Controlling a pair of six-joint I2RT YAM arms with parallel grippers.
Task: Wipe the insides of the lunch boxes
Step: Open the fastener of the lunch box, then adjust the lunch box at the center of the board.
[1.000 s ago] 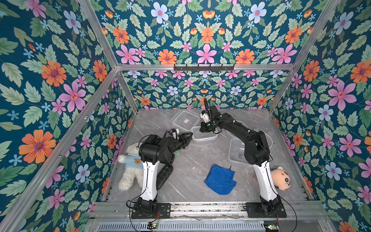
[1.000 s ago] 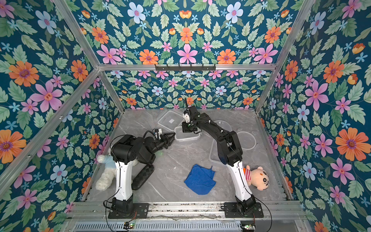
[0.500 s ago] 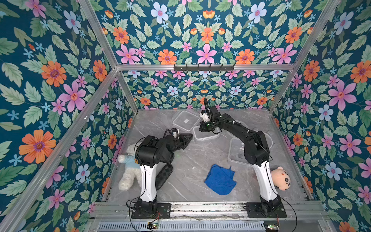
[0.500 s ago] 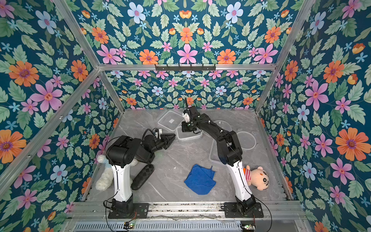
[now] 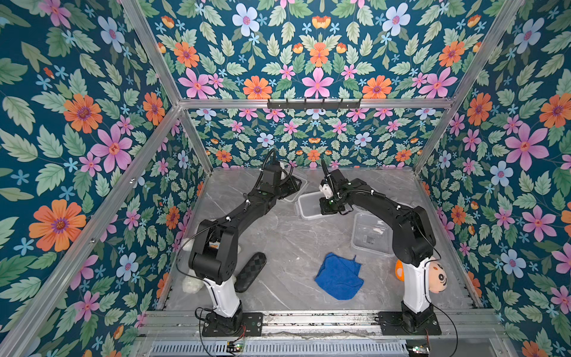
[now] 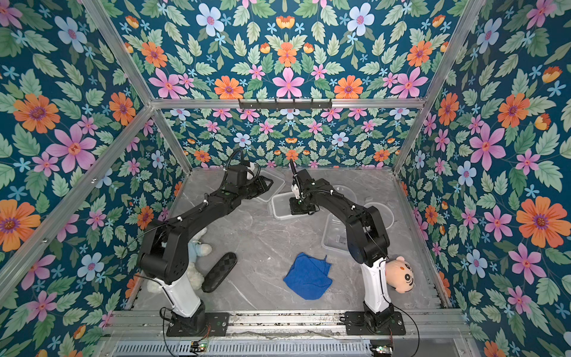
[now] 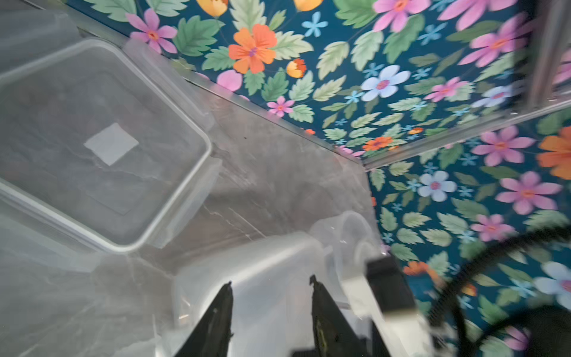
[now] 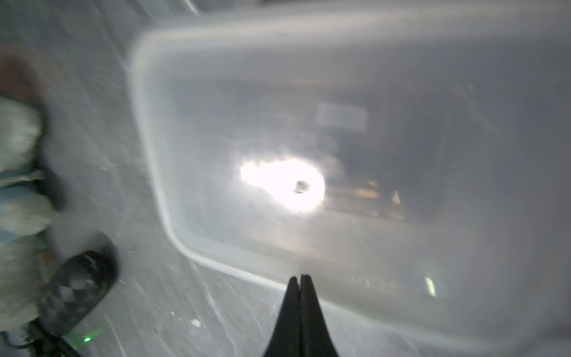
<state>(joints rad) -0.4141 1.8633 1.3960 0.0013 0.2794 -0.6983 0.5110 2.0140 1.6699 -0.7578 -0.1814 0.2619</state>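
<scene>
The small rectangular lunch box (image 5: 307,210) stands lidless on the grey marble surface (image 5: 284,244), and both arms reach to it. The right hand (image 8: 299,278) hangs over the box with its two fingers pressed tight together. Their tips sit at the box's rim, and nothing shows between them. The left hand (image 7: 270,281) is at the opposite side of the box, toward the back wall. Its fingers stand partly apart, the box's translucent wall shows through the gap, and nothing can be seen pinched in them. A flat square lid (image 7: 108,145) lies just beside the box on that side. The round lunch box (image 7: 352,228) stands just past the box from the left hand. The large square lunch box (image 5: 370,235) stands near the box on the right arm's side. The blue cloth (image 5: 340,276) lies crumpled well apart from the box, toward the arms' bases.
</scene>
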